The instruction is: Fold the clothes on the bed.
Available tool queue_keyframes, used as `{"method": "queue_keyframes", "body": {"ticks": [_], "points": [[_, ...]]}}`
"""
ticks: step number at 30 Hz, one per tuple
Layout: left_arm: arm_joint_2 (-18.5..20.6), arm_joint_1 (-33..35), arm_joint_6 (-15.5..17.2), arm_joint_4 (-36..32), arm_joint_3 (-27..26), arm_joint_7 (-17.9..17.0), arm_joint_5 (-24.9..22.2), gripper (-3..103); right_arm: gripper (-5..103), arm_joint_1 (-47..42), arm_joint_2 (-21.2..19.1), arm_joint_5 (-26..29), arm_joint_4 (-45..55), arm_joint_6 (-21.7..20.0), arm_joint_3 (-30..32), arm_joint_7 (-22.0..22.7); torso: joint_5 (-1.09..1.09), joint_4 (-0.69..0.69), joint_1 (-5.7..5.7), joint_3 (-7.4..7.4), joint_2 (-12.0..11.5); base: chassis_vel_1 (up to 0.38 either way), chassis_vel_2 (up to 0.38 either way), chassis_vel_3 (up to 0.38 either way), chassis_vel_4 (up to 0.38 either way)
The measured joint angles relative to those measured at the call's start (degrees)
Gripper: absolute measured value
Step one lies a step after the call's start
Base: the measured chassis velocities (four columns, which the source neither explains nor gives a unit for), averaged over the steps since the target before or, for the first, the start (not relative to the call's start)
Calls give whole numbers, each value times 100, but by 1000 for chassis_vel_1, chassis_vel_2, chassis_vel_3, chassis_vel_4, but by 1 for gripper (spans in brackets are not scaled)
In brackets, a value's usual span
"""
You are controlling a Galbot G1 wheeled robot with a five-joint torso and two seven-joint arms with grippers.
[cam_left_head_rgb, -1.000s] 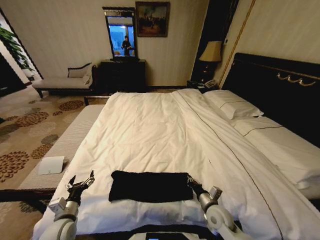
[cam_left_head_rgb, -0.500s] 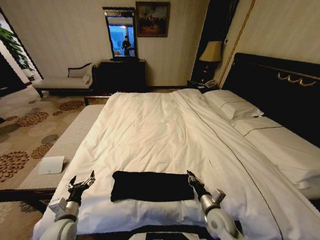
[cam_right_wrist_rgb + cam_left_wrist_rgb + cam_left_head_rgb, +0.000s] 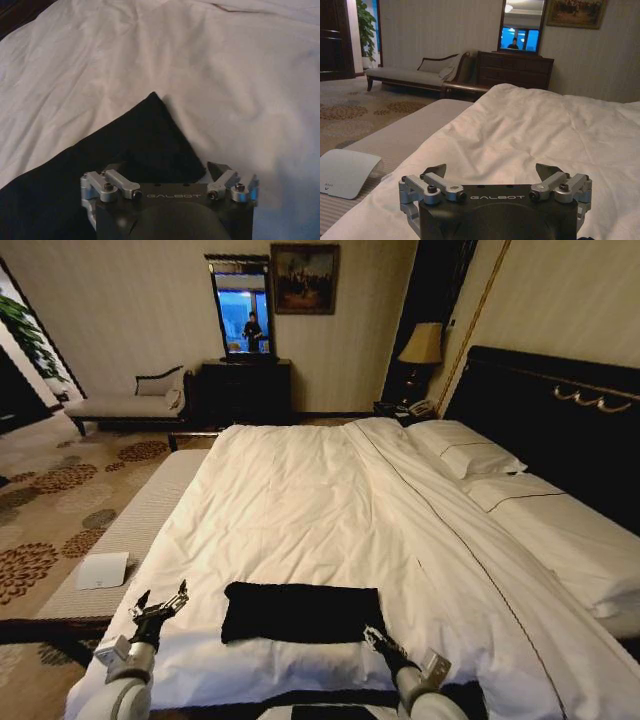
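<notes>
**Folded black shirt lies between your two claws**

Your left gripper [image 3: 160,606] hangs with fingers spread over the near left edge of the large white-sheeted bed [image 3: 320,500]. The black soft-fabric T-shirt [image 3: 301,612], folded into a flat rectangle, lies to its right, apart from it. Your right gripper [image 3: 372,636] sits at the shirt's near right corner, fingers parted.

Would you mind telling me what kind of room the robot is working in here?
Most likely a hotel bedroom: a large bed with white linen and a dark headboard, a bedside lamp, and a chaise beside a dresser with a mirror on patterned carpet.
</notes>
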Motion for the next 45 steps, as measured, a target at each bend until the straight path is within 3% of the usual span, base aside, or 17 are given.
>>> {"method": "queue_keyframes", "body": {"ticks": [3, 11, 16, 18, 19, 23, 25, 28, 31, 32, 33, 34, 37, 40, 45], "points": [[5, 0, -6, 1, -1, 0, -3, 100, 98, -26, 12, 7, -38, 14, 6, 5, 0, 0, 0, 0, 0, 0, 0, 0, 0], [15, 41, -41, -22, -23, -4, -9, 100, 101, 105, 203, 91, -300, 31, -76, -159, 0, 0, 0, 0, 0, 0, 0, 0, 0], [14, 70, -78, -22, -49, -8, -12, 100, 86, 199, 267, 95, -459, 125, -77, -272, 0, 0, 0, 0, 0, 0, 0, 0, 0], [3, 80, -89, -27, -49, -9, -12, 100, 75, 221, 295, 95, -514, 181, -57, -313, 0, 0, 0, 0, 0, 0, 0, 0, 0], [3, 80, -89, -27, -49, -9, -12, 100, 75, 221, 295, 95, -514, 181, -57, -313, 0, 0, 0, 0, 0, 0, 0, 0, 0], [-24, 72, -90, -46, -21, -12, 1, 100, 53, 249, 351, 92, -599, 285, -16, -384, 0, 0, 0, 0, 0, 0, 0, 0, 0], [-29, 68, -90, -50, -14, -13, 6, 100, 53, 258, 362, 90, -623, 311, -7, -396, 0, 0, 0, 0, 0, 0, 0, 0, 0], [-47, 54, -91, -54, 12, -13, 23, 100, 37, 275, 412, 74, -669, 482, 15, -462, 1, 0, 0, 0, 0, 0, 0, 0, 0], [-48, 53, -90, -54, 14, -13, 25, 100, 37, 273, 415, 72, -669, 501, 17, -475, 0, 0, 0, 0, 0, 0, 0, 0, 0], [-50, 51, -91, -54, 15, -13, 26, 100, 32, 261, 422, 65, -669, 553, 22, -515, 0, 0, 0, 0, 0, 0, 0, 0, 0], [-54, 47, -90, -54, 12, -13, 26, 100, 15, 215, 422, 31, -630, 666, 39, -632, 0, 0, 0, 0, 0, 0, 0, 0, 0], [-54, 45, -90, -67, 6, -13, 17, 100, 10, 207, 421, 22, -606, 701, 54, -654, 0, 0, 0, 0, 0, 0, 0, 0, 0], [-45, 18, -84, -107, -37, -13, -85, 100, 3, 194, 406, -20, -538, 784, 115, -729, 0, 0, 0, 0, 0, 0, 0, 0, 0], [-24, -35, -50, -120, -97, -34, -223, 100, 2, 184, 370, -93, -518, 845, 174, -819, 1, 1, 0, 0, 0, 0, 0, 0, 0], [423, -670, 287, 453, -979, -159, -746, 100, 2, 75, -5, -262, -370, 927, 659, -1054, 0, -1, 0, 0, 0, 0, 0, 0, 0]]}}
